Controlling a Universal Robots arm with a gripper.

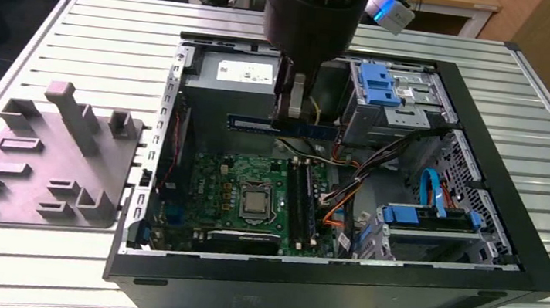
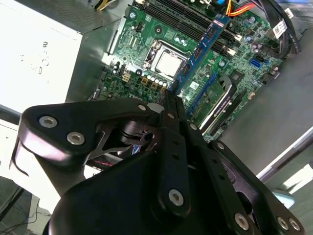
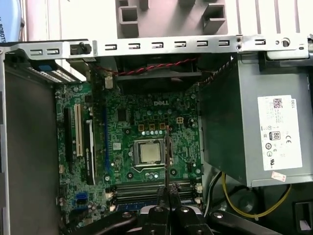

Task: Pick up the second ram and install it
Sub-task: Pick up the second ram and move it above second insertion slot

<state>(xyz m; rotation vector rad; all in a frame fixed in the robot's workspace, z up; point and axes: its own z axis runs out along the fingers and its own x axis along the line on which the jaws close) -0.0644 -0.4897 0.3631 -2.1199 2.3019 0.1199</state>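
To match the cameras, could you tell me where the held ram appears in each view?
Exterior view: ram held crosswise by the gripper, above the motherboard.
Second wrist view: ram runs beside the CPU socket.
First wrist view: ram edge-on beside the CPU socket.
Shared landmark: CPU socket.

Light comes from above. In the exterior view the slatted table is bright, and the inside of the computer case is shadowed. In the second wrist view the power supply glares white; my gripper, holding the second ram, looks almost black.
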